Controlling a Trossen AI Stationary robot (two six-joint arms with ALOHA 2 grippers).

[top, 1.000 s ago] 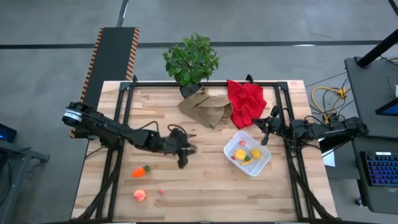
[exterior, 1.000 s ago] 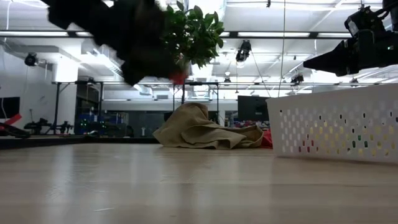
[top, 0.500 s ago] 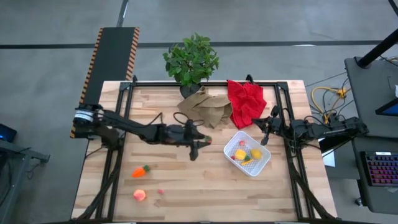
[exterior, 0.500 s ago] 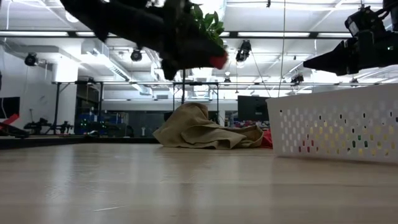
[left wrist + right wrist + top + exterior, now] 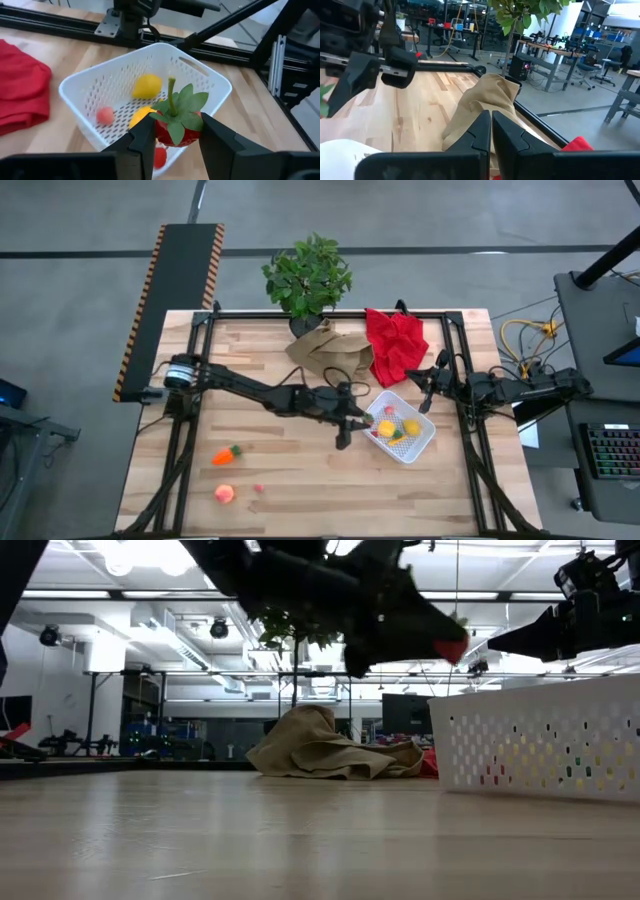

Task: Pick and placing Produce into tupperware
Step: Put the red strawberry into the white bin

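Note:
My left gripper [image 5: 349, 427] is shut on a red toy strawberry with green leaves [image 5: 176, 131], above the table at the left edge of the white tupperware [image 5: 425, 442]. In the low view the strawberry [image 5: 450, 648] shows higher than the tupperware's wall [image 5: 540, 740]. The tupperware holds a yellow lemon [image 5: 147, 86], another yellow piece [image 5: 140, 116] and a small pink berry [image 5: 104, 115]. An orange carrot [image 5: 227, 454], a peach [image 5: 224, 493] and a tiny red berry [image 5: 258, 487] lie on the table at the near left. My right gripper [image 5: 491, 131] is shut and empty, at the right edge [image 5: 432, 385]. My left gripper pinches the strawberry's red body [image 5: 162, 135] between its two fingers, one on each side. The leafy top and stem [image 5: 172, 100] stick out past the fingers. The fingers slant down from the table's left. The strawberry is lifted clear of the table.
A potted plant [image 5: 307, 277] stands at the far edge, with a crumpled brown paper bag [image 5: 330, 350] and a red cloth [image 5: 396, 343] in front of it, just beyond the tupperware. Black frame rails [image 5: 470, 440] run along the table's sides.
My left gripper has gone toward the table's right edge, from the table's middle left to the tupperware's left edge, carrying the strawberry clear of the table the whole way.

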